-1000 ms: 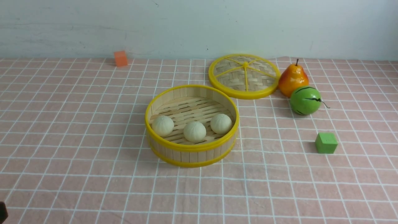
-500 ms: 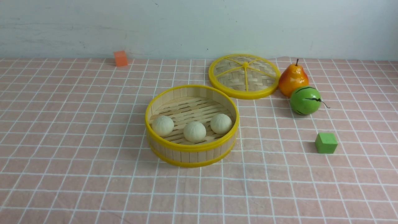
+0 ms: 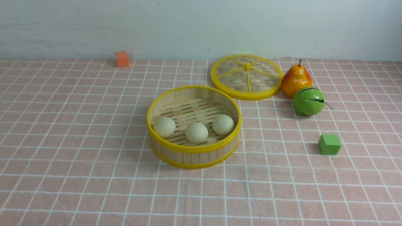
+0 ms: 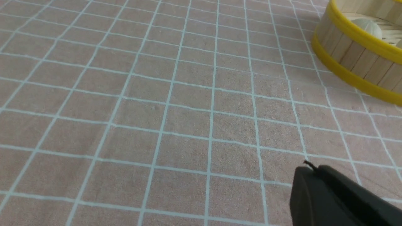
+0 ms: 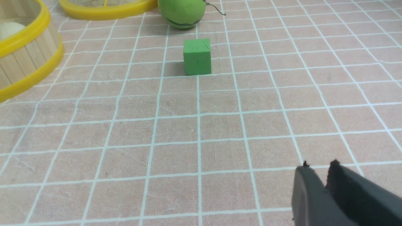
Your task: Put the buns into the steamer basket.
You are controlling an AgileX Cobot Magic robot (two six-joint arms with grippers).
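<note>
You have bright, even, diffuse light across the table (image 3: 78, 188), with no glare anywhere. Shadows are soft and short: the green cube (image 3: 329, 144) throws a faint one toward the steamer basket (image 3: 193, 150), and the basket darkens the cloth just beside its wall on the side away from the cube. The front view is sharp from edge to edge. In both wrist views the cloth grid stays crisp, while each dark end effector nearest the lens looks slightly soft.
</note>
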